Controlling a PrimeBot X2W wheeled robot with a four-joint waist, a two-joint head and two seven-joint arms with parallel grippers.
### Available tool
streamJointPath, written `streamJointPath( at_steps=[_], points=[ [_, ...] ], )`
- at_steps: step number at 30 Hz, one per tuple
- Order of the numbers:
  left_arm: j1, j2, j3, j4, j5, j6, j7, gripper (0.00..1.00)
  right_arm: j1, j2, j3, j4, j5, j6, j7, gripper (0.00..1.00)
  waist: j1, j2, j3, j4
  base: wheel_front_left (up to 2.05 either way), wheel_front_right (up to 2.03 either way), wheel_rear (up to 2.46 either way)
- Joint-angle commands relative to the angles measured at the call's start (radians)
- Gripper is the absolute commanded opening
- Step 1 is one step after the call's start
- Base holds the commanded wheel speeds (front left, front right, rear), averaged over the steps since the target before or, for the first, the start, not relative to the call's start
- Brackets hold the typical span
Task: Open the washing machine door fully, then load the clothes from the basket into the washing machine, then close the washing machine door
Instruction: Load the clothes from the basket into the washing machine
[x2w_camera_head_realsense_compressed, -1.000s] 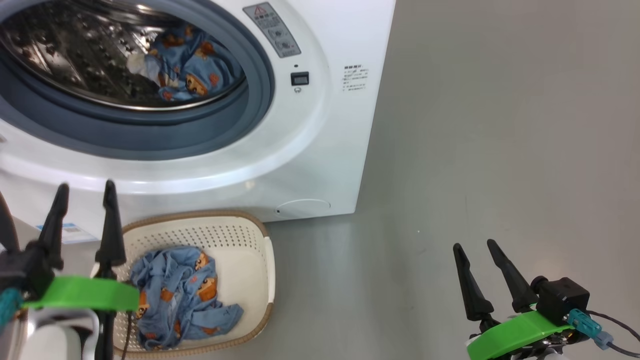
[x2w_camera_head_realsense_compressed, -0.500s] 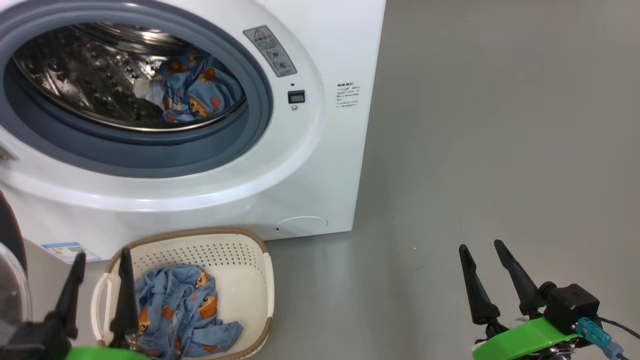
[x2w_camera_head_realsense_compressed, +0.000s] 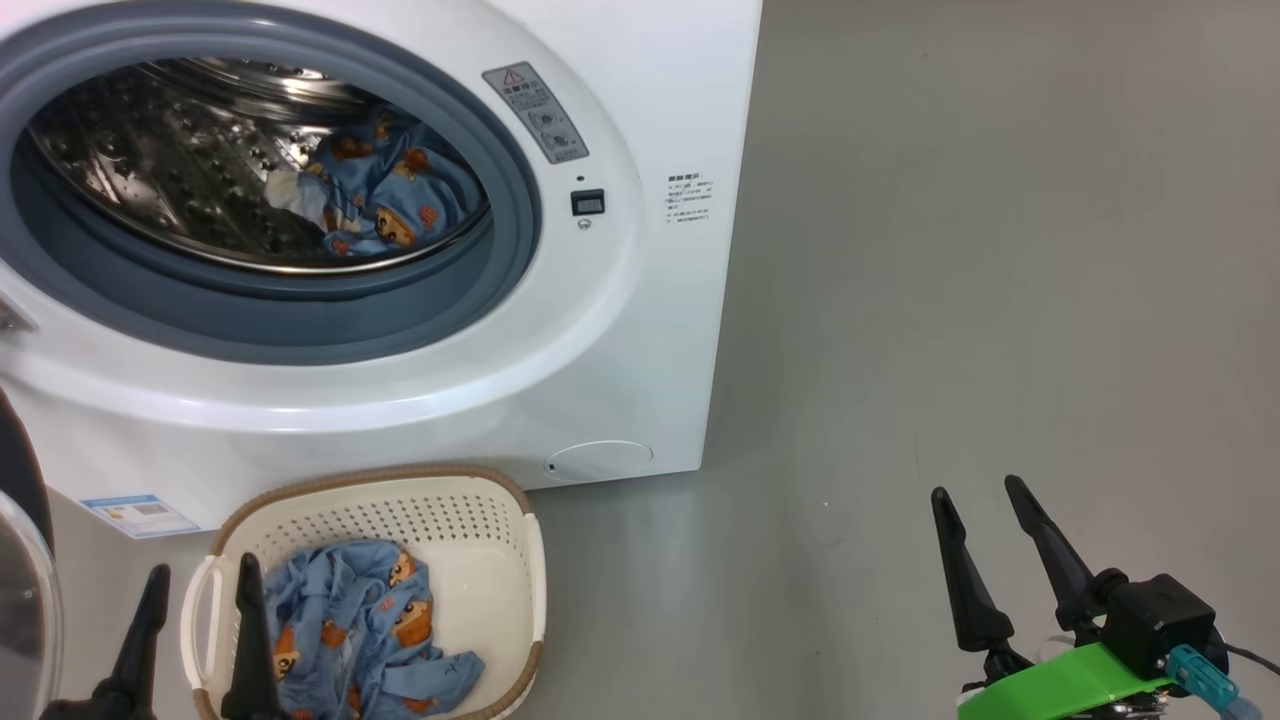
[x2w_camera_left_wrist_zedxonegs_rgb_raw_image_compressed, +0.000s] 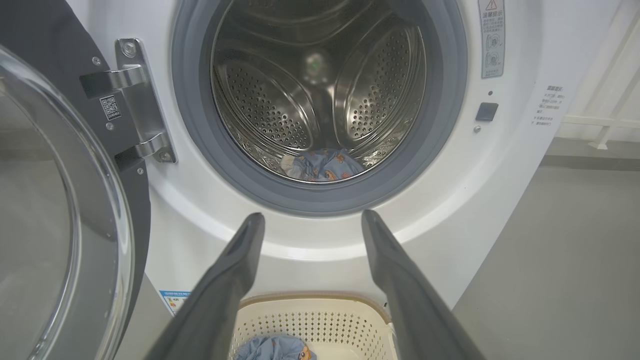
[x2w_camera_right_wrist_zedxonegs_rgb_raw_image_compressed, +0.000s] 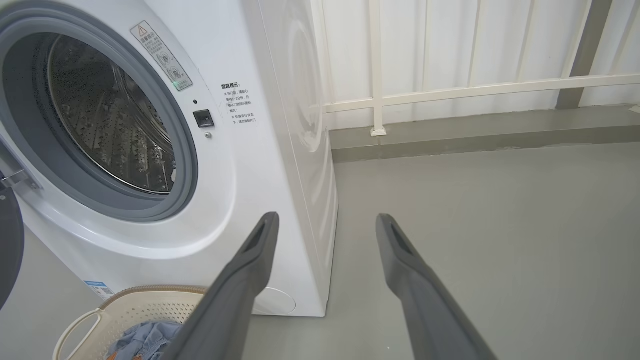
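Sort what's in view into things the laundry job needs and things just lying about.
Job: washing machine, open door, basket, basket clothes, loaded clothes.
Just there: white railing, warning label, blue sticker.

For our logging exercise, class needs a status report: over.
Left gripper, right gripper open, empty. Door open. Some clothes in drum, rest in basket. Nothing blocking the drum.
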Motion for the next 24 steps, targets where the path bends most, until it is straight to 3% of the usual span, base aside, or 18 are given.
streamJointPath(
  at_steps=[1,24],
  points=[
    [-0.004,0.007,0.028,-0.028,0.006,0.01,-0.006,1.0,0.0,-0.002,0.019,-0.029,-0.007,0.006,-0.007,1.0,0.0,0.0,0.001,0.001,0.0,0.0,0.0],
    [0.009,0.002,0.007,-0.013,-0.003,0.015,-0.006,1.0,-0.004,-0.002,0.019,-0.015,0.002,0.006,-0.007,1.0,0.0,0.0,-0.006,0.005,0.0,0.0,0.0]
  ],
)
